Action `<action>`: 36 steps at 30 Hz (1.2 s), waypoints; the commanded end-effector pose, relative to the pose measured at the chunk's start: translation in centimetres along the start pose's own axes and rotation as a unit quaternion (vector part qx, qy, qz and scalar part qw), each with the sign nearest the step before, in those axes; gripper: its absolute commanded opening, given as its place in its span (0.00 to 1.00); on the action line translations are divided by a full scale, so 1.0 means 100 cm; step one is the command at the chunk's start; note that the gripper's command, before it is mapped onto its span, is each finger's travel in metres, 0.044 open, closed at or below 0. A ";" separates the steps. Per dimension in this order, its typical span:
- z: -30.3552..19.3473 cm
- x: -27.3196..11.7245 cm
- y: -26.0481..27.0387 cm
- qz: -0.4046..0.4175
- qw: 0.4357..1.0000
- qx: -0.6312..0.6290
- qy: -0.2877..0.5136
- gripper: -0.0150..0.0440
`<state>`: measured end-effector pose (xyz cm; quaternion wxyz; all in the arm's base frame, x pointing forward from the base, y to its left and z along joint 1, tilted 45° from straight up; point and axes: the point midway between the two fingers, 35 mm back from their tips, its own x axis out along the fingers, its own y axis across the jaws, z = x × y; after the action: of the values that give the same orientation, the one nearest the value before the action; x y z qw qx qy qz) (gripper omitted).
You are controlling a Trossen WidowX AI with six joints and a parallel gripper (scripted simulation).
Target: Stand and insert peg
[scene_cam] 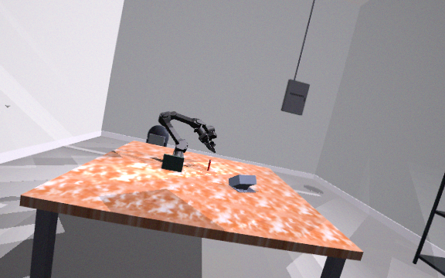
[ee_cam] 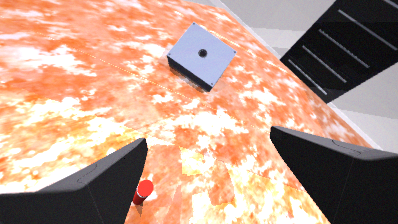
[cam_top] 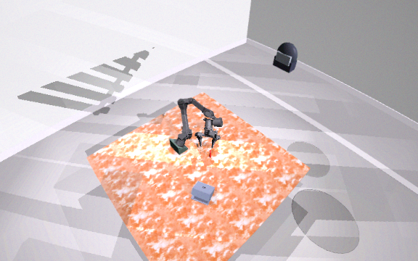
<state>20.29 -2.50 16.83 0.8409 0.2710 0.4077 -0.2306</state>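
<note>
The red peg stands upright on the table. The wrist view shows its red top, with a thin part of the white band just below it, so the banded end is up. My gripper is open and empty, pointing down above the table and higher than the peg. In the wrist view the peg is close beside the left finger, which hides part of its lower length. The blue-grey sloped panel has one dark hole in its face, with nothing in it.
The arm's dark base stands on the orange and white table. The panel block lies beyond the peg, farther from the base. A dark cabinet stands past the table's edge in the wrist view.
</note>
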 end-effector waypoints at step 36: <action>-0.001 0.013 0.029 0.207 0.875 0.051 0.435 1.00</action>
<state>22.40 -0.40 16.08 0.5968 0.4546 0.6586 0.0584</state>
